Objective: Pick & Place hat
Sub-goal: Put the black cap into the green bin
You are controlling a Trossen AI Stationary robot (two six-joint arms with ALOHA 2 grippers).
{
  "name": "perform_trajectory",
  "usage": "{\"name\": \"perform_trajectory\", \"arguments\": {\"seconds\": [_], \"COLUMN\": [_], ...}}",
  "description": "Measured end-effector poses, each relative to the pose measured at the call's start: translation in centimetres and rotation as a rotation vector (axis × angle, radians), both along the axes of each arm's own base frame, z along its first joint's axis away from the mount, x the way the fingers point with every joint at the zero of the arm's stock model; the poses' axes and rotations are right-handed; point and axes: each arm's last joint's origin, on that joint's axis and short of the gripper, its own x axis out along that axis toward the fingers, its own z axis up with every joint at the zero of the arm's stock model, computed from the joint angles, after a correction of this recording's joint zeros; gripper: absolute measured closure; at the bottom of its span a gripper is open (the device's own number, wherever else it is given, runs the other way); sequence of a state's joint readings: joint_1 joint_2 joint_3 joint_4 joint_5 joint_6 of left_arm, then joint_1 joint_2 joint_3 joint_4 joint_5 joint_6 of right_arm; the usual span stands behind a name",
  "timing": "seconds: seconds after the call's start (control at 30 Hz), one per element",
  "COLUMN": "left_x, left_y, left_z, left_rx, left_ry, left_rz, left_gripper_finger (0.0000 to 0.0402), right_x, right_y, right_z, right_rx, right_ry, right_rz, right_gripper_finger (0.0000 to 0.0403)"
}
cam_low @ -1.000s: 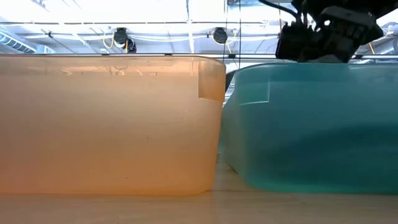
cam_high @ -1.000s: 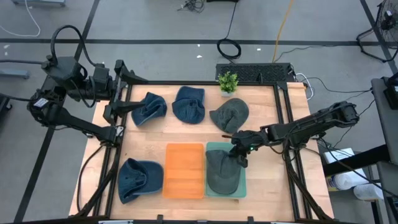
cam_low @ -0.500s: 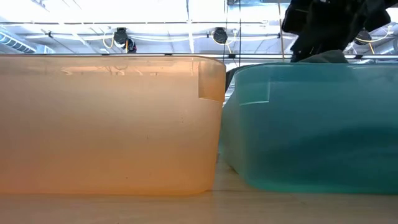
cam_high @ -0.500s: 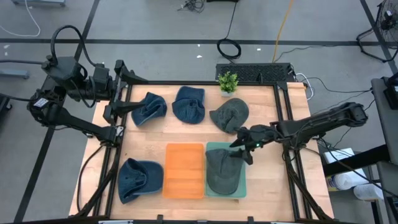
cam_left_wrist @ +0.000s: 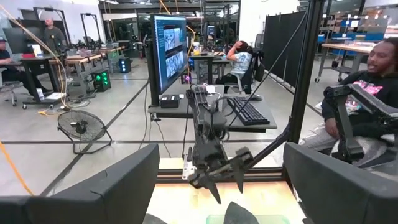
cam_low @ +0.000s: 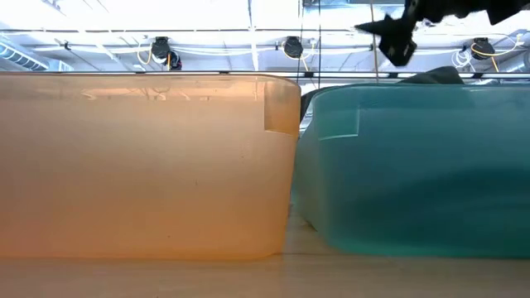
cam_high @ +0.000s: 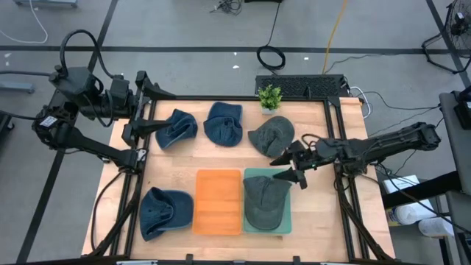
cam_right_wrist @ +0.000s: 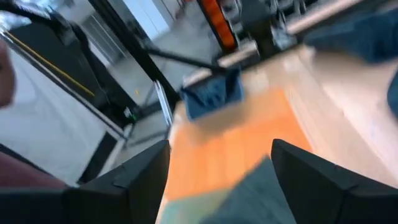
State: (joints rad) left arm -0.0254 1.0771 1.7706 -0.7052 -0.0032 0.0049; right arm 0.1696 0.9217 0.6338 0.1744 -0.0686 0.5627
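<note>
Wood table (cam_high: pixel 316 221) holds orange bin (cam_high: pixel 218 202), teal bin (cam_high: pixel 285 221). Grey hat (cam_high: pixel 263 203) lies inside teal bin, released. Right gripper (cam_high: pixel 291 167) spread, empty, just above bin's far rim; next grey hat (cam_high: pixel 271 136) just beyond it, nearest this arm. Left gripper (cam_high: pixel 143 110) parked far-left, spread.

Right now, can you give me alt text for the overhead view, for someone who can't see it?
Seen from above, a grey-green hat lies in a teal bin beside an orange bin, with the right gripper above the teal bin's edge, jaws open and empty. Three blue hats and another grey-green hat lie on the wooden table; the left gripper waits at its far left corner.
</note>
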Motion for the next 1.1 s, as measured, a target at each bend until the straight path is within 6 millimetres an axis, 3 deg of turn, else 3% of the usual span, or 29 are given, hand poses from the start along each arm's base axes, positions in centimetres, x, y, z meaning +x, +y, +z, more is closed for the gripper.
{"name": "perform_trajectory", "arguments": {"seconds": [0.47,0.7,1.1], "left_x": [0.0,0.1,0.1], "left_y": [0.0,0.0,0.3], "left_z": [0.0,0.0,-0.1], "left_rx": [-0.059,-0.062,-0.092], "left_ry": [0.003,0.005,0.002], "left_rz": [0.001,0.001,0.087], "left_gripper_finger": [0.005,0.005,0.005], "right_x": [-0.6,-1.0,-4.1], "right_y": [-0.3,-0.7,-5.2], "right_z": [3.5,3.7,3.6], "right_rx": [0.022,0.065,0.123], "right_ry": [-0.331,-0.318,-0.206], "right_rz": [-0.072,-0.152,-0.472], "right_gripper_finger": [0.0142,0.014,0.014]}}
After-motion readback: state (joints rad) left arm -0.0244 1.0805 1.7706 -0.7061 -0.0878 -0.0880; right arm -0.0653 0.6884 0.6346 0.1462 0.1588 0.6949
